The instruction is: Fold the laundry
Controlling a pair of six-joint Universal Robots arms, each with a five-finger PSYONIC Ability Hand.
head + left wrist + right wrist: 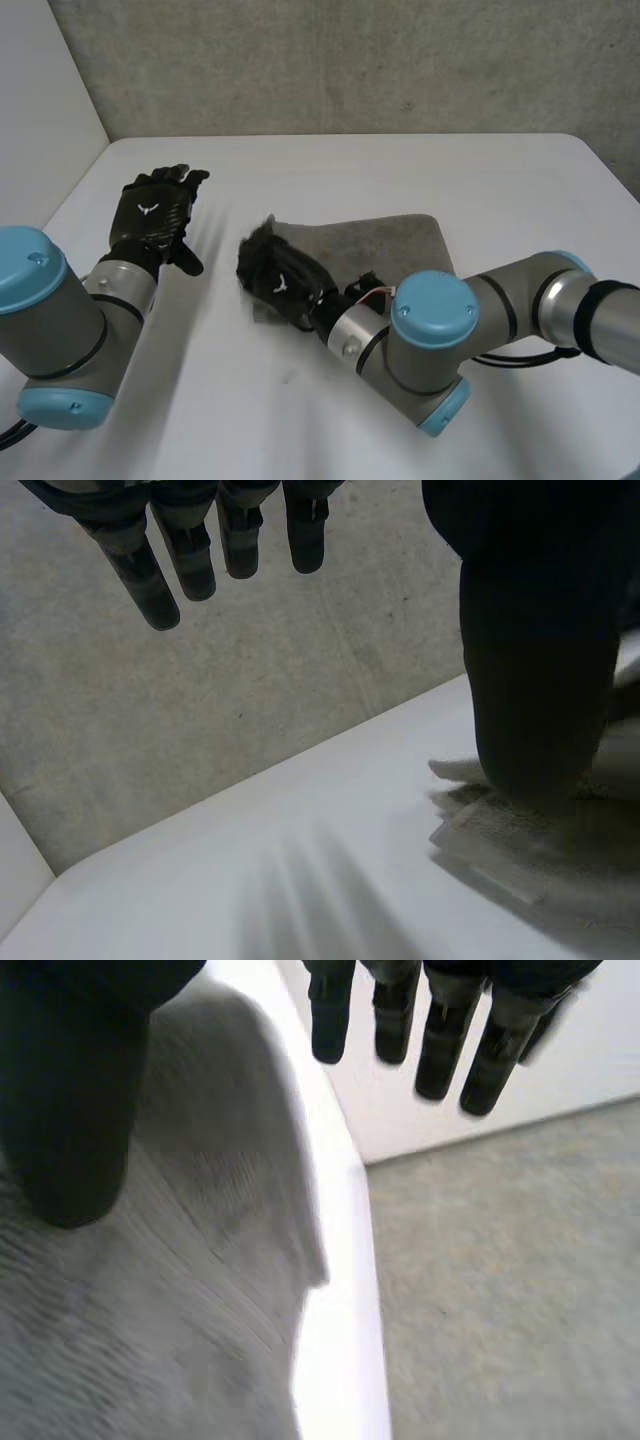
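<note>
Now straight-fingered, holding nothing: right hand (275,272) over the edge of the grey towel (390,245), left hand (155,215) well apart. Likely soft, limp, light; best pinched at a corner near the right fingertips.

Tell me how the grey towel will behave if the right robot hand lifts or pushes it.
Probably floppy: the towel lies flat with soft, rounded edges, so a lifted edge should droop. Its textured weave looks grippy, so it likely bunches rather than slides on the table. It looks layered by the right robot hand, so layers may shift apart.
</note>
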